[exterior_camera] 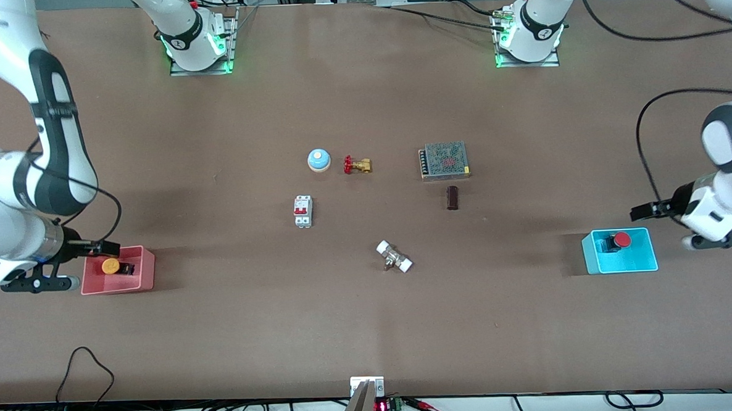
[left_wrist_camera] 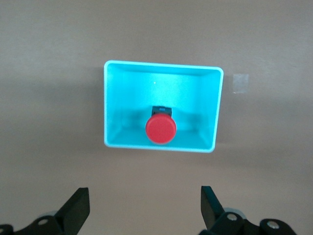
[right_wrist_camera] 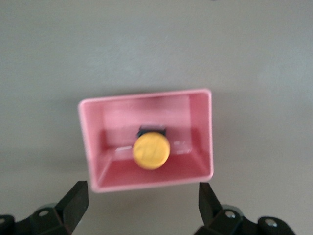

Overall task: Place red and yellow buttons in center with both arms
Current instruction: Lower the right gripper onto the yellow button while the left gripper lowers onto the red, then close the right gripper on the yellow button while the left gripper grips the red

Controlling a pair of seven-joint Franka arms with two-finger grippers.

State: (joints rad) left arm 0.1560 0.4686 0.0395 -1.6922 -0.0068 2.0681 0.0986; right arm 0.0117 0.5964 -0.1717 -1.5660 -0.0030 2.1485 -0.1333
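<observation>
The yellow button (exterior_camera: 110, 266) sits in the pink bin (exterior_camera: 148, 272) at the right arm's end of the table; in the right wrist view the button (right_wrist_camera: 151, 151) sits mid-bin (right_wrist_camera: 146, 95). My right gripper (exterior_camera: 39, 284) (right_wrist_camera: 143, 196) hangs open and empty over the table beside that bin. The red button (exterior_camera: 621, 239) (left_wrist_camera: 161, 129) sits in the cyan bin (exterior_camera: 648, 262) (left_wrist_camera: 161, 64) at the left arm's end. My left gripper (exterior_camera: 719, 241) (left_wrist_camera: 144, 196) hangs open and empty over the table beside it. The center tabletop (exterior_camera: 354, 221) is plain brown.
Round the center stand a light-blue dome (exterior_camera: 319, 160), a brass valve (exterior_camera: 357, 165), a white breaker (exterior_camera: 303, 211), a metal mesh box (exterior_camera: 444, 161), a dark cylinder (exterior_camera: 452, 198) and a white-ended fitting (exterior_camera: 394, 257).
</observation>
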